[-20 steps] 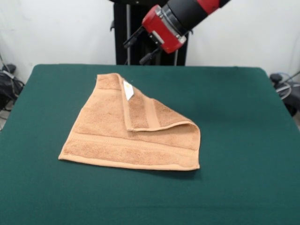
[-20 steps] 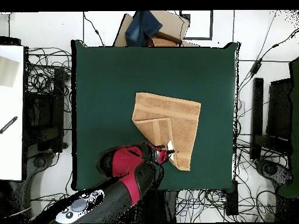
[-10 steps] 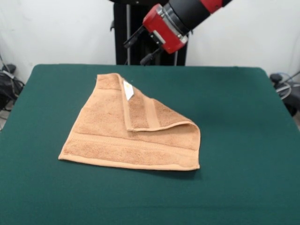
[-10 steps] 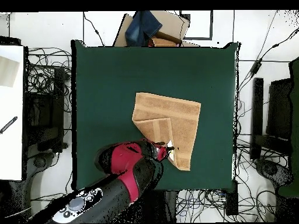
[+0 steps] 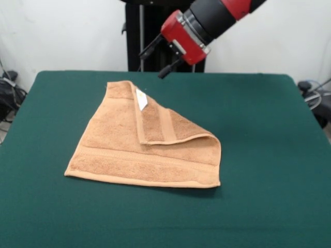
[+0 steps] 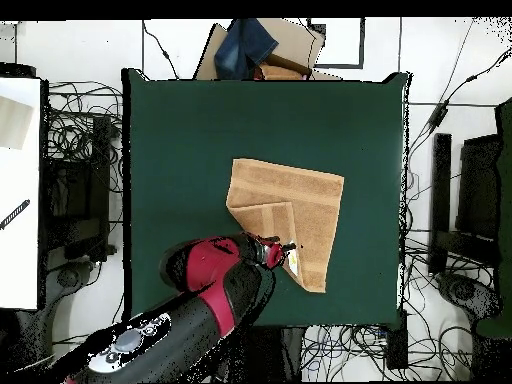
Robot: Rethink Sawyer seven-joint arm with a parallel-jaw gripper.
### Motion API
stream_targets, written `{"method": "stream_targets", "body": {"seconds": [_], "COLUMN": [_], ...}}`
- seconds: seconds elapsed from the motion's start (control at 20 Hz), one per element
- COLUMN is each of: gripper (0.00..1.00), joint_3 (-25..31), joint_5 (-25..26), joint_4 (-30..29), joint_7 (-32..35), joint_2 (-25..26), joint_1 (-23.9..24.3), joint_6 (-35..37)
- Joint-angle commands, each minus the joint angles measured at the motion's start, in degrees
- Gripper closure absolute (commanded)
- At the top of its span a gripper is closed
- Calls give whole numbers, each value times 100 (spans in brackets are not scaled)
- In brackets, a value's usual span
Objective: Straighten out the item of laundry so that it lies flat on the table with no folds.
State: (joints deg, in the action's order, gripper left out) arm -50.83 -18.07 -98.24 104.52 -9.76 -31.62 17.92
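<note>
A tan terry-cloth towel (image 5: 139, 150) lies mid-frame on the dark green cloth-covered table (image 5: 269, 155), one corner folded over, unstraightened; the red-and-black gripper (image 5: 159, 56) hovers above, fingers spread and empty

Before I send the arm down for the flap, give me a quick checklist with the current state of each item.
1. Towel flat, no folds: not ok; one corner is folded over onto the middle.
2. Folded flap's corner with the white tag exposed: ok.
3. Gripper clear of the cloth: ok; it hangs above the towel, near the tag.
4. Jaws open: ok; two separated tips show.
5. Towel fully on the table: ok.
6. Room to unfold the flap: ok.
</note>
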Motion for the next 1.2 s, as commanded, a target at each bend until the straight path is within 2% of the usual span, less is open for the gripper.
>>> {"method": "stream_targets", "body": {"seconds": [0.05, 0.7, 1.2], "gripper": [0, 0, 0], "joint_3": [436, 345, 396], "joint_5": [-255, -306, -405], "joint_4": [663, 1203, 1654], "joint_7": [1389, 1545, 1715], "joint_2": [464, 738, 1147], "joint_1": [-91, -156, -117], "joint_6": [801, 1388, 1496]}}
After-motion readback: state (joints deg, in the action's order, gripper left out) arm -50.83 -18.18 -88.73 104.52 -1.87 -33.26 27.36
